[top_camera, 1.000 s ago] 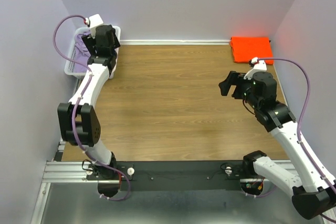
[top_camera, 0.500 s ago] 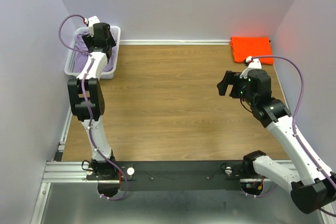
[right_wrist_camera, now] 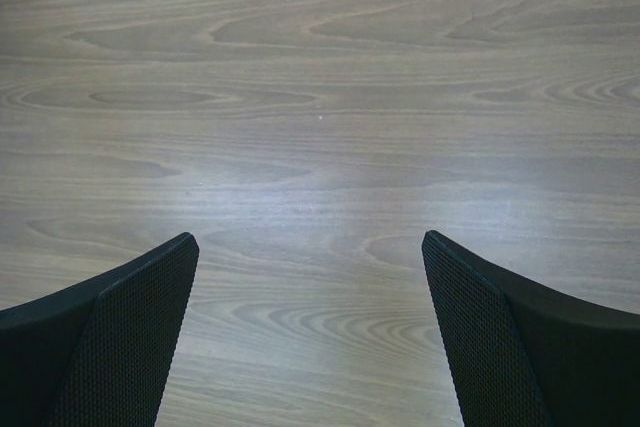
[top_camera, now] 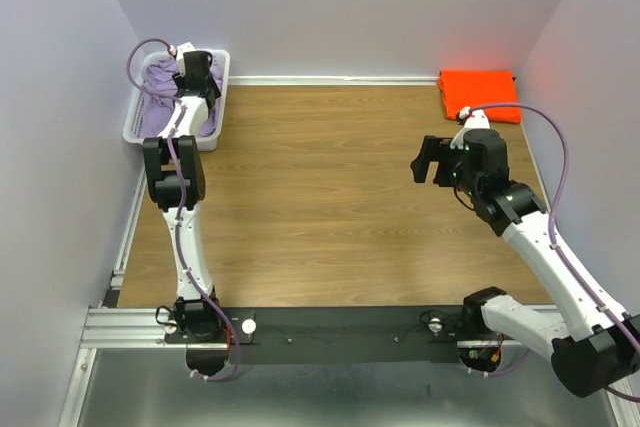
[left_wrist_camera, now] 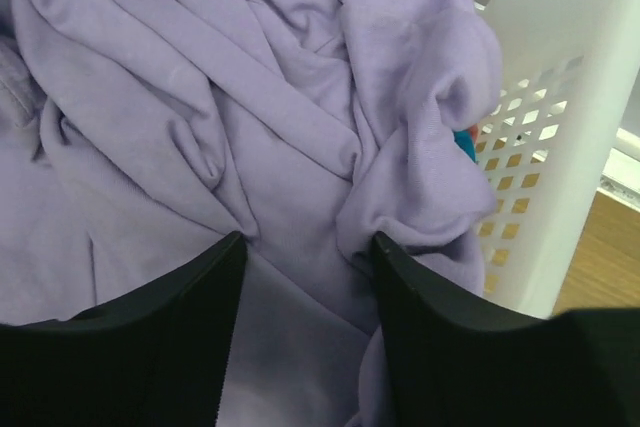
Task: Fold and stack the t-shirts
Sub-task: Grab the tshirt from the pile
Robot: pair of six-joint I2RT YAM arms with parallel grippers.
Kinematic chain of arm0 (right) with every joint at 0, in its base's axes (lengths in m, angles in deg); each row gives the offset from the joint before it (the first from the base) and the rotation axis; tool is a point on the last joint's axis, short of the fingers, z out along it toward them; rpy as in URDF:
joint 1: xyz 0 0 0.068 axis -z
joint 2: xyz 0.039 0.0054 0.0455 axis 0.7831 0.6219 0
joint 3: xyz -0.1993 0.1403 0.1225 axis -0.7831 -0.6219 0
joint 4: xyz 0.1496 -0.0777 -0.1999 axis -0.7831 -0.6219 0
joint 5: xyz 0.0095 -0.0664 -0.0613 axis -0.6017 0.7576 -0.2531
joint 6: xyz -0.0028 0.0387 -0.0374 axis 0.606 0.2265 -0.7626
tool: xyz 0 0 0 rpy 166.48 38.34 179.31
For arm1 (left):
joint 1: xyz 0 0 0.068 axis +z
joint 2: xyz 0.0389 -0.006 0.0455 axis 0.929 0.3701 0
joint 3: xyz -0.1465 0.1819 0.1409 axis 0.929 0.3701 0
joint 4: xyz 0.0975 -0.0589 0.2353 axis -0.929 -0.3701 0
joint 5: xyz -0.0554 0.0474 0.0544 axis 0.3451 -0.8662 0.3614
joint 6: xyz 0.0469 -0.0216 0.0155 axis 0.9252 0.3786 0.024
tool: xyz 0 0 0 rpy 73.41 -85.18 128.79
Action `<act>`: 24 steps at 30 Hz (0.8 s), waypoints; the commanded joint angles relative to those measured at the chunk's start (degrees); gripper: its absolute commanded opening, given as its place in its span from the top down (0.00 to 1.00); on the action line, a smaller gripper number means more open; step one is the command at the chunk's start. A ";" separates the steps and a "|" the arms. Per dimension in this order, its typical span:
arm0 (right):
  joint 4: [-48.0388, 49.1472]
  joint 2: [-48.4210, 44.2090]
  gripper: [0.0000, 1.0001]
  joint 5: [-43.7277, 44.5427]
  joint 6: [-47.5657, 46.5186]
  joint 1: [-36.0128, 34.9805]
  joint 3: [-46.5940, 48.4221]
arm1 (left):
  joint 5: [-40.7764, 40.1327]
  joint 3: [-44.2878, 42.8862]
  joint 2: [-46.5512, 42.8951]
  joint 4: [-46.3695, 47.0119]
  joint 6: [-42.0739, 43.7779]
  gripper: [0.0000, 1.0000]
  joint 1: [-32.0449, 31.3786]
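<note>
The purple shirt (left_wrist_camera: 200,117) runs off the top, left and bottom edges. The teal shirt (left_wrist_camera: 464,143) shows only as a sliver between its folds and the basket (left_wrist_camera: 545,37) wall; its shape cannot be told. The left end effector (left_wrist_camera: 303,247) is cropped at the bottom edge, and from above it hides under its own wrist.
</note>
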 commanded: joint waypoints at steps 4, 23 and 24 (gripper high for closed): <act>1.24 1.98 0.00 0.44 -1.37 -0.29 0.82 | 5.16 -0.24 1.51 0.04 -0.05 0.81 0.56; 2.03 0.84 0.00 2.02 -2.43 -0.29 1.53 | 5.68 3.98 -23.26 5.23 8.74 1.00 -0.05; 2.20 0.67 0.00 2.28 -2.43 -0.29 1.61 | 6.30 3.72 -25.45 5.23 9.00 1.00 -0.32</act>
